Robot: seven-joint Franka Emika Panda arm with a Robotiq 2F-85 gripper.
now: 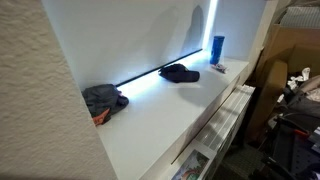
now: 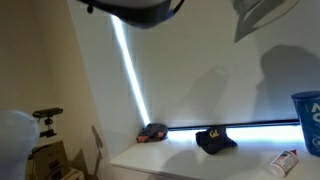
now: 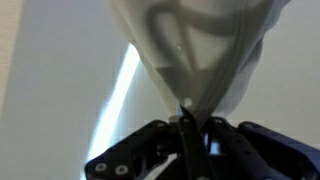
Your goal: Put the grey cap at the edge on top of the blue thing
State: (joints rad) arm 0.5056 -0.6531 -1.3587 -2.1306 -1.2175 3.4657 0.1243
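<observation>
In the wrist view my gripper (image 3: 187, 125) is shut on a fold of pale grey cloth (image 3: 195, 45) that fills the upper frame; it looks like a cap. A pale grey shape (image 2: 262, 18) hangs at the top of an exterior view, high above the shelf. A darker grey cap with an orange trim (image 1: 105, 98) lies at the shelf's end and also shows in the other exterior view (image 2: 152, 131). A dark blue cap (image 1: 180, 72) (image 2: 215, 139) lies mid-shelf. A blue cup (image 1: 217, 50) (image 2: 308, 120) stands at the other end.
The white shelf (image 1: 160, 120) runs along a white wall with a bright light strip (image 1: 150, 72) at its back. A small white tube (image 2: 285, 160) lies near the blue cup. A dark blurred shape (image 2: 135, 10) hangs at the top. Cardboard boxes (image 1: 285, 60) stand beyond the shelf.
</observation>
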